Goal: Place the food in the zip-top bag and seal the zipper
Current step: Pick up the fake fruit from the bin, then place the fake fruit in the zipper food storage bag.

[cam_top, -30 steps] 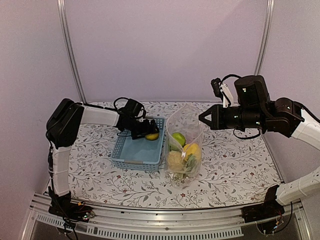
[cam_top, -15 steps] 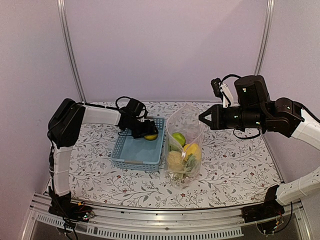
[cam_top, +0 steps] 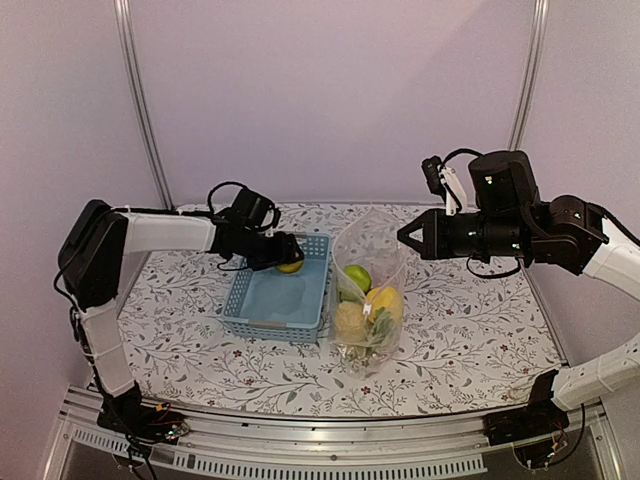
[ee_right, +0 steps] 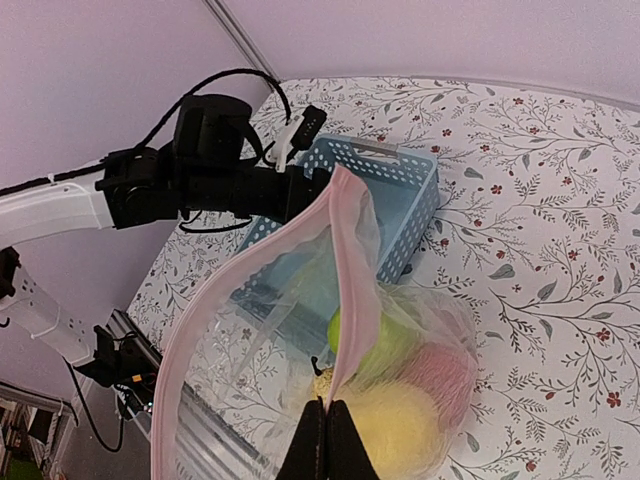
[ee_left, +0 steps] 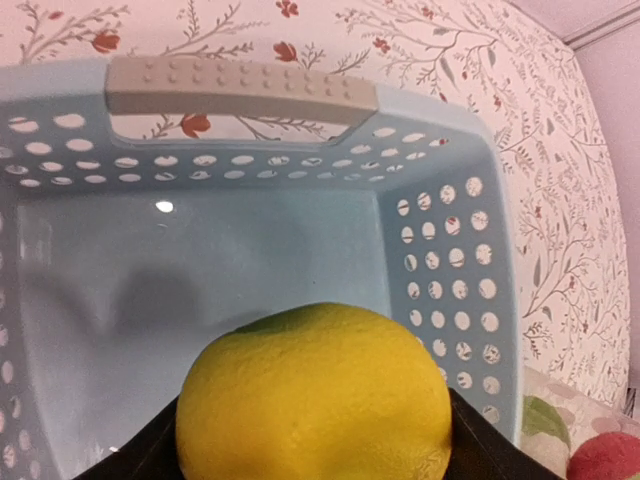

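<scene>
Flowered tablecloth (cam_top: 470,330): left fingers (ee_left: 475,455) clamp a lemon (ee_left: 315,395) over the basket (ee_left: 240,90); right fingers (ee_right: 310,455), seemingly closed, pinch the bag (ee_right: 350,250).

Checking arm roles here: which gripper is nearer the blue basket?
Left. The left gripper holds a lemon just above the blue basket's far end; the right gripper pinches the zip-top bag's rim, off the basket's right side.
</scene>
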Available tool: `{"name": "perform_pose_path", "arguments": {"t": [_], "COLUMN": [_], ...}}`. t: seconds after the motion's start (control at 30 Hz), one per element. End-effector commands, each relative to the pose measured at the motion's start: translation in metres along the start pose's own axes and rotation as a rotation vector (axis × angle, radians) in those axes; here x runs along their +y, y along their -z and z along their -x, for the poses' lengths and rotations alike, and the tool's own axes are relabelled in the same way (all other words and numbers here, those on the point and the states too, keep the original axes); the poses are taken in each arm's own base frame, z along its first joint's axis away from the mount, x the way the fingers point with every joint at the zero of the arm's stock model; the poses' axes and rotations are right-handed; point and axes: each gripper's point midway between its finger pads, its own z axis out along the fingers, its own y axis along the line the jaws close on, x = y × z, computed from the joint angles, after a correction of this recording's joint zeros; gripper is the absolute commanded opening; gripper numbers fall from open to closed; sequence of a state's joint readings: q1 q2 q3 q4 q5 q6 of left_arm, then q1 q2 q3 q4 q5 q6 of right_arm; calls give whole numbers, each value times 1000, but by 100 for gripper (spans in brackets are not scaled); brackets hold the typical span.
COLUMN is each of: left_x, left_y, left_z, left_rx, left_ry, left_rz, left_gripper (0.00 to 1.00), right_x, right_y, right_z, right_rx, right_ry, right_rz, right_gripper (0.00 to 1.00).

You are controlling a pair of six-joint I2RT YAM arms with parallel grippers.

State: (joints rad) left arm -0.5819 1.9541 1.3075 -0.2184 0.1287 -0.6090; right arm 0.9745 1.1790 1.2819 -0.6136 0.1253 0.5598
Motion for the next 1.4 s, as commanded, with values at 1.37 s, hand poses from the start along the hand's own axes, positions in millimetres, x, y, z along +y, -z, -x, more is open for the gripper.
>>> {"name": "perform_pose_path", "arguments": {"t": [1.37], "left_x": [-260], "left_y": [228], "left_z": [-64], "left_rx": [-194], "left_ry": [-669], "left_rz": [-485], "left_gripper": [76], "right_x": [12], "right_y": [5], "right_z": [5], "right_rx": [-9], "right_ry": [8], "right_rz": [52], "right_gripper": [0]}}
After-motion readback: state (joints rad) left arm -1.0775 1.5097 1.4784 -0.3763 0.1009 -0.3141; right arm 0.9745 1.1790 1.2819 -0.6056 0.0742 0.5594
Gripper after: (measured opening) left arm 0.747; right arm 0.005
